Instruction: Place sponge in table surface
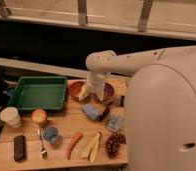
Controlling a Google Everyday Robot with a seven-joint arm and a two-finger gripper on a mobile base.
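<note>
The sponge [91, 111], a medium-blue block, lies flat on the table surface [66, 125] of tan planks, just right of centre. My gripper [92, 93] hangs from the white arm that reaches in from the right. It is over the gap between an orange bowl [76, 90] and a purple bowl [109, 92], a short way behind and above the sponge, apart from it. Nothing blue shows in the gripper.
A green tray [38, 93] sits back left. A paler grey-blue pad [115, 122] and grapes [114, 144] are on the right. A banana [93, 146], a red pepper [73, 144], a blue cup [51, 134], a fork [42, 145], a black device [19, 147], an orange fruit [39, 116] and a white cup [10, 116] fill the front and left.
</note>
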